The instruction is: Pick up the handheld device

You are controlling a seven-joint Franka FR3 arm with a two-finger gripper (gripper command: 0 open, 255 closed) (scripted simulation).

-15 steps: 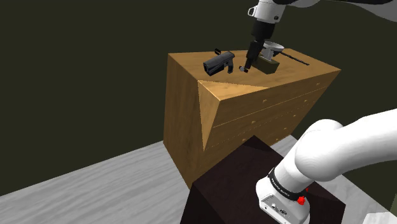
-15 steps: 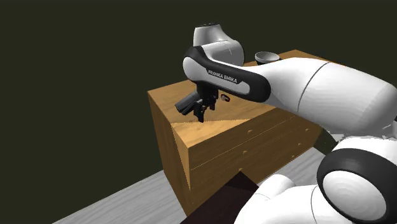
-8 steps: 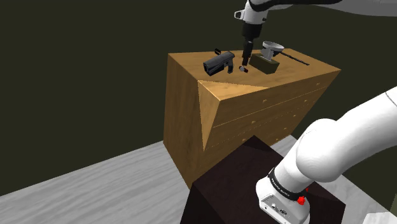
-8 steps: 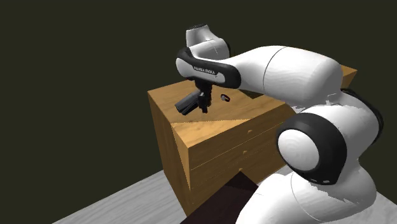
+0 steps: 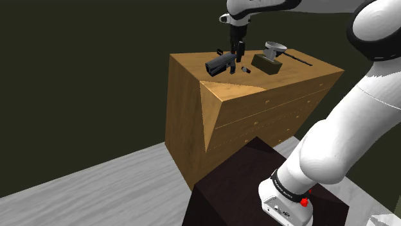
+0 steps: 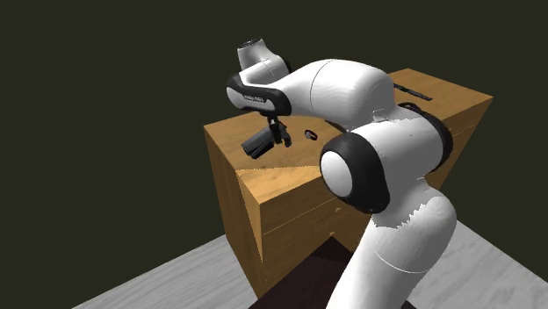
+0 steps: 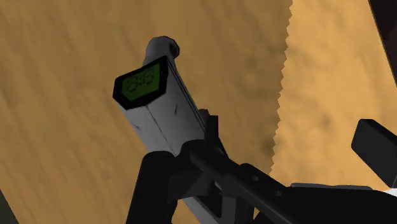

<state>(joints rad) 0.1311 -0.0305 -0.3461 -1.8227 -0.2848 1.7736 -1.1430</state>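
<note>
The handheld device [image 5: 220, 64] is a dark grey, pistol-shaped thing lying on its side on top of the wooden dresser [image 5: 283, 80], near the far edge. My black gripper [image 5: 236, 50] hangs open just above its right end in the shoulder view. From the second exterior view the gripper [image 6: 279, 132] sits right beside the device [image 6: 261, 143]. The wrist view shows the device [image 7: 162, 118] with a green display, its grey body running by one finger [image 7: 153, 191] and its dark handle crossing under the gripper [image 7: 264, 149]. The fingers stand apart and clasp nothing.
A small dark ring-like piece [image 5: 245, 69] lies just right of the device. A brown box [image 5: 268, 63] carrying a pale bowl [image 5: 276, 47] and a thin rod [image 5: 297, 58] stand further right. The dark stand [image 5: 244, 186] is below the dresser front.
The gripper has moved to the shoulder view's left, from over the small dark piece to over the device's end. The arm has swung round with it. The device has not moved.
</note>
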